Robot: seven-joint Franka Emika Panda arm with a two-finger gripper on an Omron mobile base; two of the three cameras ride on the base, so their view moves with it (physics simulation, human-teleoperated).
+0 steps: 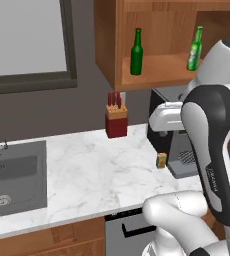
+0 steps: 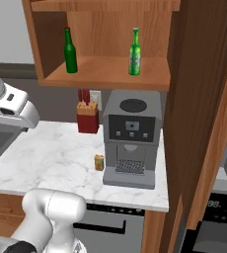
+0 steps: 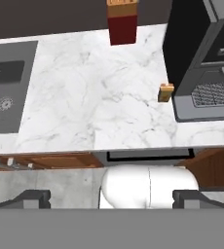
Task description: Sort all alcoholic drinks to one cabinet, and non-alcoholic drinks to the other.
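Marble counter [image 1: 87, 170] bears knife block [image 1: 116, 121], coffee machine [image 2: 131, 138] and small box [image 2: 99, 162]

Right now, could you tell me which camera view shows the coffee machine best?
The right base view: the coffee machine stands whole and front-on, with its buttons and drip grate plain. In the left base view the arm hides most of it, leaving its dark side and base. The hand view looks down on its left part, cut off at the picture's edge.

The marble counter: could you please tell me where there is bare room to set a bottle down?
The counter is bare between the sink and the knife block, forward to its front edge. It is crowded on the right, where a small carton stands close beside the coffee machine.
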